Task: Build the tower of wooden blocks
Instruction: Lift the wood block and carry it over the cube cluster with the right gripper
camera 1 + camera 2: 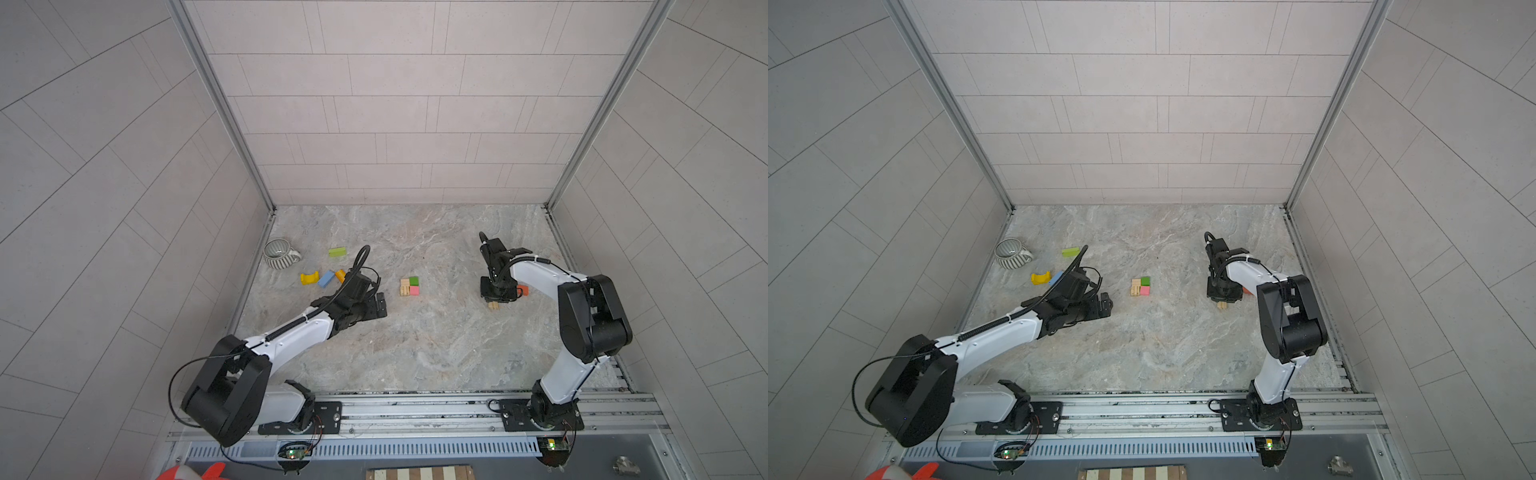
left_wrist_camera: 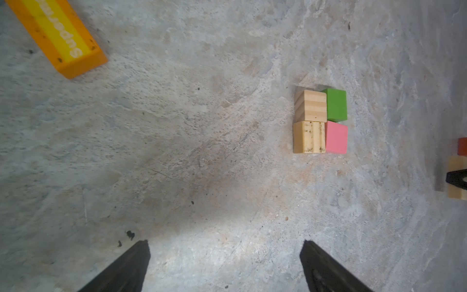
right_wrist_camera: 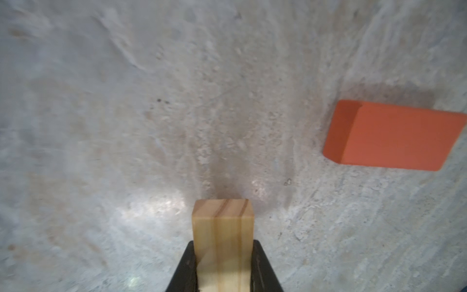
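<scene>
Left claw (image 1: 380, 308) is hovering just left of the wood block tower (image 1: 409, 286) and a bit nearer, fingers spread wide apart, gripping nothing, bare counter (image 1: 415, 357) under it. Right claw (image 3: 223, 246) is sitting well right of the wood block tower, also a bit nearer, clamping a tan block (image 3: 223, 225) between its fingers, with the block end sticking out past the tips. Can't tell whether that block is touching the counter.

The wood block tower itself is lying mid-counter as a flat two-by-two square, sides touching: two tan cubes (image 2: 310, 106) making its left half, pink cube (image 2: 336, 137) near-right, green cube (image 2: 336, 105) far-right.

Orange-red block (image 3: 394, 136) is lying flat well right of the wood block tower, just past the right claw, apart from the tan block.

Left of the wood block tower and slightly farther, yellow arch (image 1: 309, 278), blue block (image 1: 326, 279) and orange block (image 1: 340, 275) are lying in a close row, the orange one partly hiding behind the left arm. Farther still on that side, green bar (image 1: 337, 252) is lying flat and grey ribbed mug (image 1: 279, 253) is standing upright by the side wall.
</scene>
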`<state>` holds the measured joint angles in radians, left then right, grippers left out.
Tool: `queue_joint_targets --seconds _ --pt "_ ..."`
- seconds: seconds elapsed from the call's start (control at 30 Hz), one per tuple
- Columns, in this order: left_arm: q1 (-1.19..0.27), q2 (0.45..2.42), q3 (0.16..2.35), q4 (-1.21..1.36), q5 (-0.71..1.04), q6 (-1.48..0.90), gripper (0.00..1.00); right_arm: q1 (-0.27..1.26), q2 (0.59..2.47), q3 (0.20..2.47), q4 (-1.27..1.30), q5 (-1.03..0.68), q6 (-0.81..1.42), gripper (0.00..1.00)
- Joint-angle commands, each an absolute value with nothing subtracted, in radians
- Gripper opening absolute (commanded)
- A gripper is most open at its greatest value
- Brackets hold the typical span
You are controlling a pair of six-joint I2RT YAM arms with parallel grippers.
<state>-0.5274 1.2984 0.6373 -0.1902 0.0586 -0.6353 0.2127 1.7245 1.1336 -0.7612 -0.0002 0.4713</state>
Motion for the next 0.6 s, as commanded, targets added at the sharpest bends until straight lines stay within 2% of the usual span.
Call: queue_joint_targets --seconds 0.0,0.17,0.57 --pt "-0.520 1.212 0.633 -0.231 -0.027 -0.657 1.00 0.260 1.676 1.197 -0.824 0.023 0.482 0.13" --pt "-0.511 1.139 0.597 -0.257 -0.171 -0.718 1.00 0.349 1.692 1.280 -0.841 0.021 0.518 0.12" --pt "-0.510 1.165 0.682 -0.514 -0.377 -0.735 1.00 0.551 1.868 1.513 -0.833 0.011 0.620 0.12"
